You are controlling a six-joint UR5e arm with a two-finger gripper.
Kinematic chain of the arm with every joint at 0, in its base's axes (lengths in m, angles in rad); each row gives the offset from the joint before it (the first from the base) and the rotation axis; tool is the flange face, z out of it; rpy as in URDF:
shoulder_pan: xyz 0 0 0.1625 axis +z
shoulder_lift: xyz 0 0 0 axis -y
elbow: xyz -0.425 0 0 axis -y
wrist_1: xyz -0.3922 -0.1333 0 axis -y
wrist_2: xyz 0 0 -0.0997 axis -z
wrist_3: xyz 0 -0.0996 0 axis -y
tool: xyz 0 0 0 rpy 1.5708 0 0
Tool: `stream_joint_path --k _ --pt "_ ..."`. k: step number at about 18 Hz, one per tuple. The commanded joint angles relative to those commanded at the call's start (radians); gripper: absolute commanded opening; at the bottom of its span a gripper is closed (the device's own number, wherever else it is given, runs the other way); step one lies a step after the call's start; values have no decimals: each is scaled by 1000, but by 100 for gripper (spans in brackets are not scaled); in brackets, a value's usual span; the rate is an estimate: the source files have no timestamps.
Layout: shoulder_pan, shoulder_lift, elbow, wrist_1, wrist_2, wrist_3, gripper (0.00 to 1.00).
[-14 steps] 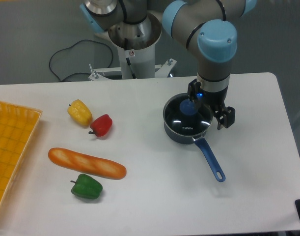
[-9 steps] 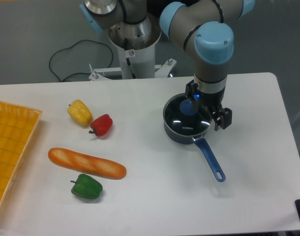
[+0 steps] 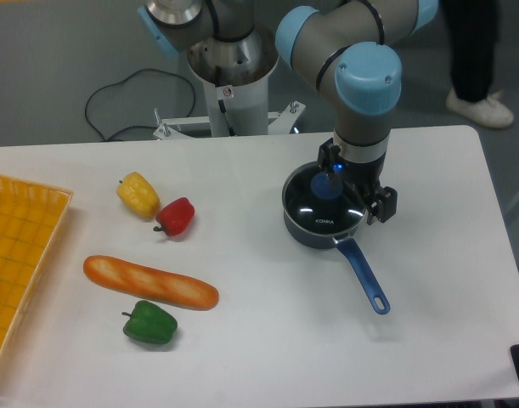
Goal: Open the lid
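The lid (image 3: pixel 314 208) is a clear glass disc with a thin metal rim, a blue centre knob (image 3: pixel 324 186) and white "KONKA" lettering. It lies flat on the dark blue saucepan (image 3: pixel 364 276) at the right middle of the table. My gripper (image 3: pixel 357 181) hangs over the right half of the lid, just right of the knob. Its black fingers (image 3: pixel 385 205) stand apart, and nothing is held. The arm's wrist hides the lid's far right part.
A yellow pepper (image 3: pixel 138 194) and a red pepper (image 3: pixel 176 216) lie left of the saucepan. A bread loaf (image 3: pixel 149 282) and a green pepper (image 3: pixel 149 323) lie nearer the front. An orange basket (image 3: pixel 21 255) stands at the left edge. A person's legs (image 3: pixel 471 59) are at the back right.
My gripper has shifted slightly left over the lid, nearer to the knob. The lid and saucepan have not moved. A person's legs have come into view at the back right.
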State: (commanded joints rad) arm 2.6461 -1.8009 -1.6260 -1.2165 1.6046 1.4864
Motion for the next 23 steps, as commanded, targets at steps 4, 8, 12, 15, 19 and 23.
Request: stream_joint_path --k 4,8,12,15,19,23 --pt "0 2 -11 -2 0 -5 100" --pt "5 2 -15 -3 -5 -3 100" --pt "5 3 -17 -5 -6 -3 100" --pt "-8 2 -22 -5 -8 -5 100" --pt "-32 -3 -17 9 -5 -5 100" --pt "-32 -6 -22 11 5 -2 100"
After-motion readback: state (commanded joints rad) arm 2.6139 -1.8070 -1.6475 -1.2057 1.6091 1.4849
